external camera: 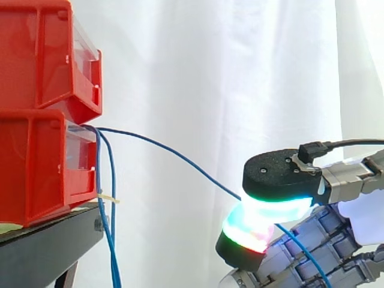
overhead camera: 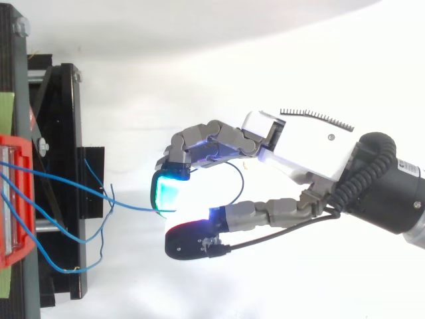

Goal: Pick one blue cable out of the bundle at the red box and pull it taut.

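Pinching a thin blue cable [external camera: 180, 157] between its glowing pads, the grey jointed hand [external camera: 279, 174] sat low right in the side view, the cable sloping up to the lower red plastic bin [external camera: 36, 174]. From above, the cable [overhead camera: 133, 207] ran nearly straight from bin [overhead camera: 13, 199] to clamped hand [overhead camera: 305, 149].

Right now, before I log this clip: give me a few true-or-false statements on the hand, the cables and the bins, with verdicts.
1. The hand pinches one blue cable between its fingers. True.
2. That cable runs back to the red bins. True.
3. The bins stand on a white table. False: they stand on a black stand.
4. Every blue cable is in the hand. False: the other cables hang down beside the stand.
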